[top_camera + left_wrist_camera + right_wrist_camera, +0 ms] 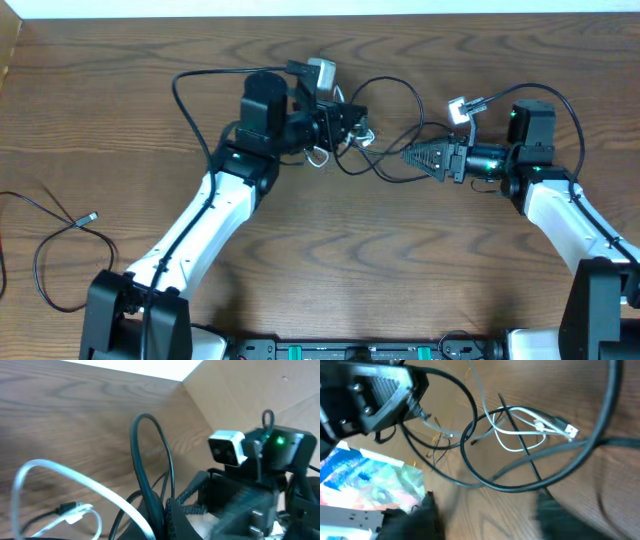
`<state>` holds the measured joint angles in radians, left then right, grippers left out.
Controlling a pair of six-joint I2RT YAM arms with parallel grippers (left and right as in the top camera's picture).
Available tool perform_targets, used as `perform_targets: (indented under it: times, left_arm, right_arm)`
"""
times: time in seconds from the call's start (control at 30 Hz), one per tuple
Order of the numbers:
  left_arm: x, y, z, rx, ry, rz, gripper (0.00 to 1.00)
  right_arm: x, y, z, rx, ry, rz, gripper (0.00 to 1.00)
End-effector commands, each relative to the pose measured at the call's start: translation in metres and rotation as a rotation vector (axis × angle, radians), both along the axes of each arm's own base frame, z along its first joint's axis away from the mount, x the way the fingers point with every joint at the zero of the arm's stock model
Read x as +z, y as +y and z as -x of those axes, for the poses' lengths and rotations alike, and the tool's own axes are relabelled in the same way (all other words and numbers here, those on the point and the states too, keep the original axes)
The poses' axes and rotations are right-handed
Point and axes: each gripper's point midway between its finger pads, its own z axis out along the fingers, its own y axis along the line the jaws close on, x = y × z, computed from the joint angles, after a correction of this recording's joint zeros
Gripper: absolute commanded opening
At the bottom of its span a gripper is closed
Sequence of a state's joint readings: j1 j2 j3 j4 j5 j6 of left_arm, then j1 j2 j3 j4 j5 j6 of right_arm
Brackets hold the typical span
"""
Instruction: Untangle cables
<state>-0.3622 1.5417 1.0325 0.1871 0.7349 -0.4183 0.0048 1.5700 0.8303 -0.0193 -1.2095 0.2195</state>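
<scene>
The tangled cables [375, 135] lie at the table's far middle: thin black loops and a short white cord [320, 155]. My left gripper [345, 125] is in the tangle, shut on a black cable [155, 460] that arches up from between its fingers. The white cord [75, 477] curves just beside it. My right gripper [410, 157] points left at the tangle's right edge. In the right wrist view its blurred fingers [490, 515] stand apart over bare wood, just short of a black loop [520, 485] and the white cord [520, 430] with its plug.
A separate black cable [60, 240] with a small plug lies at the left of the table. A white wrist camera [320, 70] sits on my left arm and another on the right arm. A blurred colourful object [370, 480] shows at the lower left of the right wrist view.
</scene>
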Motion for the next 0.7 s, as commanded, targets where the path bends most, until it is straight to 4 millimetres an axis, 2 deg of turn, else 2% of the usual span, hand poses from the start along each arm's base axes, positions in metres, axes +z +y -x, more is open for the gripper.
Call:
perform_targets:
  times: [0.0, 0.1, 0.17, 0.2, 0.23, 0.27, 0.4, 0.67]
  left_arm:
    - [0.0089, -0.0102, 0.0066, -0.034, -0.022, 0.016, 0.08]
    - [0.0092, -0.0103, 0.0066, -0.034, -0.024, 0.017, 0.08]
    - [0.0091, -0.0103, 0.0067, -0.034, -0.02, 0.018, 0.08]
    - [0.0091, -0.0103, 0.0067, -0.034, -0.02, 0.018, 0.08]
    - [0.0092, -0.0103, 0.0067, -0.034, -0.021, 0.018, 0.08]
    - [0.0092, -0.0103, 0.0067, -0.034, -0.021, 0.018, 0.08]
    - [0.0091, -0.0103, 0.0067, -0.034, -0.02, 0.018, 0.08]
    - [0.0088, -0.0106, 0.0068, -0.049, -0.062, -0.004, 0.08]
  right_arm:
    - [0.0047, 0.006, 0.0021, 0.018, -0.03, 0.007, 0.01]
    - [0.005, 0.0063, 0.0026, 0.021, -0.03, 0.005, 0.01]
    - [0.0047, 0.0065, 0.0029, 0.021, -0.027, 0.005, 0.31]
    - [0.0047, 0.0065, 0.0029, 0.021, -0.027, 0.006, 0.54]
    - [0.0043, 0.0063, 0.0026, 0.019, -0.027, 0.008, 0.66]
    - [0.0043, 0.0063, 0.0025, 0.019, -0.027, 0.008, 0.7]
    - [0.0043, 0.0067, 0.0027, 0.02, -0.027, 0.008, 0.75]
    - [0.0087, 0.0096, 0.0078, 0.049, -0.02, -0.021, 0.7]
